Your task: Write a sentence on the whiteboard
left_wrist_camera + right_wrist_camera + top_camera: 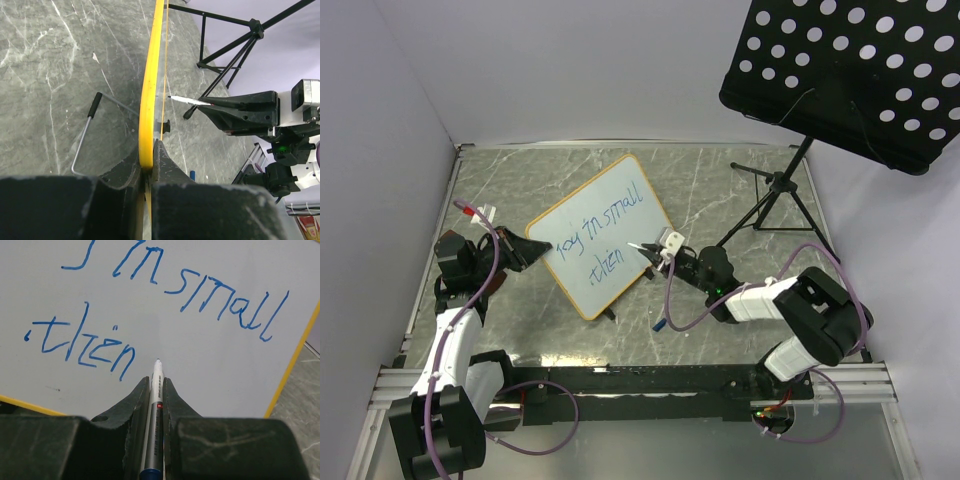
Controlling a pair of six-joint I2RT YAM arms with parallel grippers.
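Two lines of thin blue handwritten sentence [620,215] run across the small rectangular white whiteboard [580,287] with rounded corners and a thin yellow-orange frame. The board stands tilted near the middle of the grey marble-patterned table [720,180], between the two arms. The upper line reads roughly "joy in small" and the lower one roughly "thin". The left tool [150,152] is clenched on the board's left edge, its black fingers pinching the yellow frame from both sides. The right tool [156,384] is closed around a slim white-and-silver marker pen [152,425] with a blue rear end, which lies lengthwise between the fingers and points at the writing face. The marker's tip sits just right of the last letter of the lower line, very near the surface; whether it touches I cannot tell. On the board's back side a bent grey wire foot [87,132] with a black cap rests on the table. At the far right a black perforated music-stand panel [850,70] rises on a black tripod [775,195], well apart from the board
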